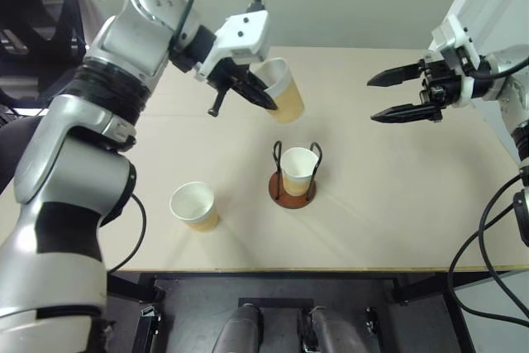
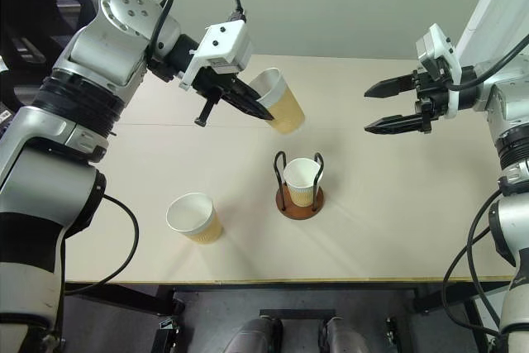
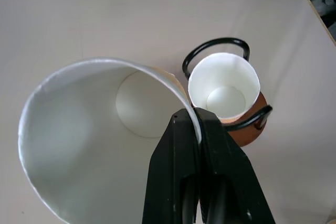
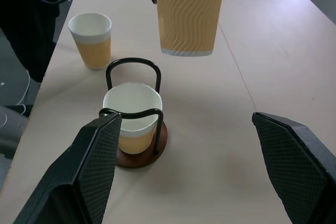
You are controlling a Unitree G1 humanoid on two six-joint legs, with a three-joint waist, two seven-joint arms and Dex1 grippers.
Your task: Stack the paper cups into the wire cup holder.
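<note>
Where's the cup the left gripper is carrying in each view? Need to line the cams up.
Left eye: carried cup upper middle, above the holder.
Right eye: upper middle.
Left wrist: big, open mouth, rim pinched by the fingers.
Right wrist: top edge, hanging above the holder.
Shared landmark: wire holder with a cup inside.

Left gripper [image 3: 201, 129] pinching rim of a raised paper cup [image 3: 94, 145]
Black fingers [image 3: 176, 166] closed on the rim, one inside the white wall and one outside; mouth of the held cup turned toward the camera, round bottom visible within. Beyond it, on the beige table [image 3: 105, 14]: wire cup holder [image 3: 247, 129] with black loops and reddish-brown base, a second cup [image 3: 224, 92] upright inside
</note>
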